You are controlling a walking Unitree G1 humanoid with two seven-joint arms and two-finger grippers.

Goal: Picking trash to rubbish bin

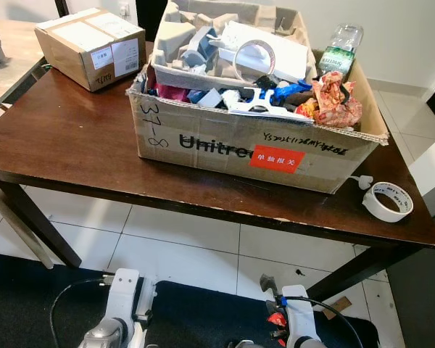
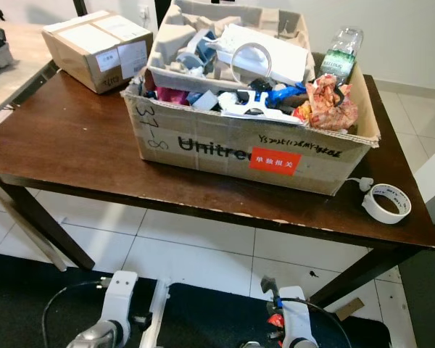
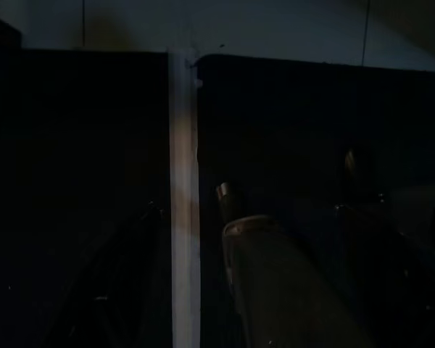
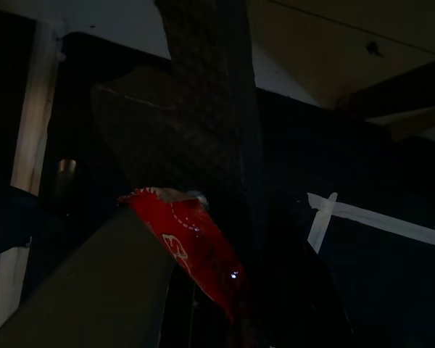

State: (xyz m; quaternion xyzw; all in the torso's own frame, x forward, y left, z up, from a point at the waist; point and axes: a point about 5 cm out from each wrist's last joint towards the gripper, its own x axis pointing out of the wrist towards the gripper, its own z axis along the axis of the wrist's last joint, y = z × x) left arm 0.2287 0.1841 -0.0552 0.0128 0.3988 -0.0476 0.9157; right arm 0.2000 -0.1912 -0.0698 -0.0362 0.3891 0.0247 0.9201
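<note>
Already the right tool [image 4: 196, 246] seems to be carrying a piece of trash: a red wrapper [image 4: 192, 239] sits pinched between its dark fingers in the right wrist view, and a speck of the same red shows by the right arm [image 1: 299, 319] low in the head view, at about 5 o'clock. The left arm [image 1: 119, 312] hangs idle at about 7 o'clock, and its wrist view is too dark to tell whether that tool is open or closed.

On the dark wooden desk [image 1: 72, 138] a big cardboard box [image 1: 239, 145] sits near the centre, heaped with rubbish: moulded pulp packing, crumpled wrappers [image 1: 333, 98], blue and white scraps. A plastic bottle [image 1: 341, 45] stands in the box's back right corner at about 1 o'clock. A roll of tape [image 1: 388, 201] lies near the desk's edge at about 4 o'clock, and a small sealed carton [image 1: 90, 45] rests at about 11 o'clock.

By my judgement, one piece is picked and awaits dropping; if the heaped box serves as the bin, the wrapper must be carried up and released there. The tape roll may count as trash left to collect.
</note>
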